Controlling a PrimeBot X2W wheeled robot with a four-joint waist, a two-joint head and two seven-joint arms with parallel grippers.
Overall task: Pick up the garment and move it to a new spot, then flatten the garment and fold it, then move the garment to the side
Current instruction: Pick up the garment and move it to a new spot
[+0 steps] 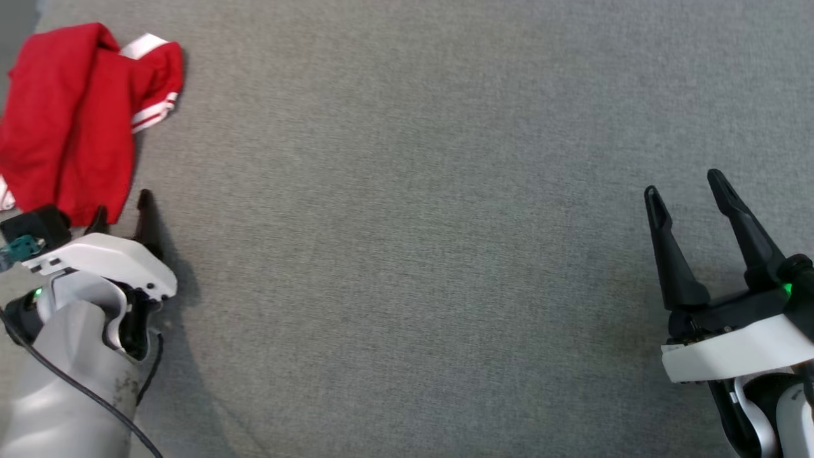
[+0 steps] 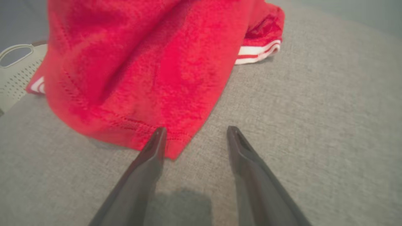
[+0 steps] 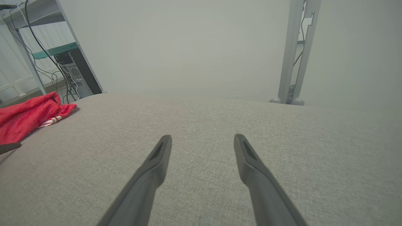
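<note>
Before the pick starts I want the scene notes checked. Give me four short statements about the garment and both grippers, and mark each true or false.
1. The red garment lies bunched at the far left of the grey surface. True.
2. The left gripper is shut on the garment's hem. False: its jaws stand open, with the hem's corner just at one fingertip and nothing gripped.
3. The right gripper is open over bare grey surface, well away from the garment. True.
4. The garment is plain red all over. False: its cuff carries white stripes.
</note>
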